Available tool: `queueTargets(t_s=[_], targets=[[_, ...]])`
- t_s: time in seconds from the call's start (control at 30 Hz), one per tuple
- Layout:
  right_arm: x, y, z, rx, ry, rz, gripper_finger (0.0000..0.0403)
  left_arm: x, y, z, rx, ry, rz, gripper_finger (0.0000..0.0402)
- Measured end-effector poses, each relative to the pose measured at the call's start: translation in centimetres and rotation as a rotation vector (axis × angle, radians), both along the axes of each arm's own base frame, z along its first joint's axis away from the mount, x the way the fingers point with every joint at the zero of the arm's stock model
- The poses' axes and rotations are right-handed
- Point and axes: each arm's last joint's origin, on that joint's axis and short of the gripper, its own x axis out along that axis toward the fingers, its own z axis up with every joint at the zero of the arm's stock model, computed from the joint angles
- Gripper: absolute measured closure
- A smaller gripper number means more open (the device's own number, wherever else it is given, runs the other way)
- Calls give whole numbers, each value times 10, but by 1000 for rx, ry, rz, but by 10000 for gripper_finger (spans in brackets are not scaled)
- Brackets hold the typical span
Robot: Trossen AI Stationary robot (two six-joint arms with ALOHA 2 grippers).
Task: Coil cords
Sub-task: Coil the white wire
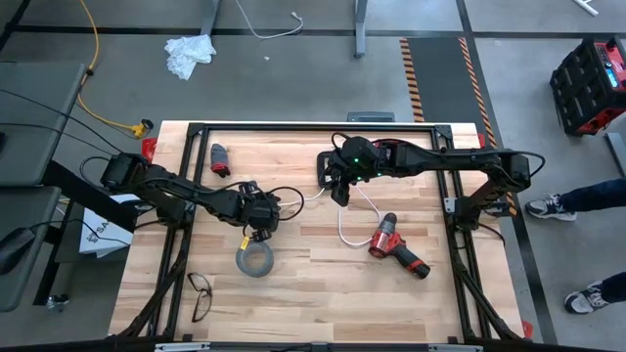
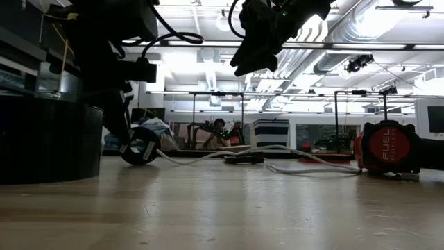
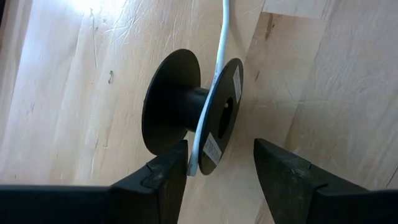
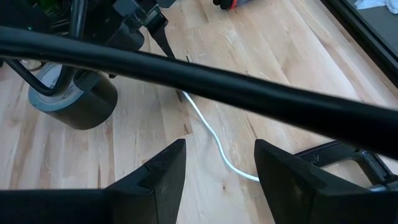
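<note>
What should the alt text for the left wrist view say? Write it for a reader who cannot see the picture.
A small black spool with white labels stands on its rims on the pale wooden table, just ahead of the left tool, whose two dark fingers are open and apart from it. A thin white cord runs from the spool's near rim across the spool and away across the wood.

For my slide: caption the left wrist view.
Open left claw poised over black spool trailing white cord.
</note>
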Motion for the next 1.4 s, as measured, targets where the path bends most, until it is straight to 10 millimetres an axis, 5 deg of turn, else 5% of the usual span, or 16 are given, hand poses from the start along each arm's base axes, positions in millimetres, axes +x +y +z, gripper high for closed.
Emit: queueTargets(t_s=[0.67, 0.97, 1.4], targets=[[1, 0, 2, -5, -23, 0, 218, 2, -1, 0, -22, 7, -54, 261], [1, 0, 2, -5, -23, 0, 218, 2, 4, -1, -49, 13, -44, 389], [-1, 0, 7, -21, -25, 13, 218, 13, 17, 19, -89, 25, -38, 398]])
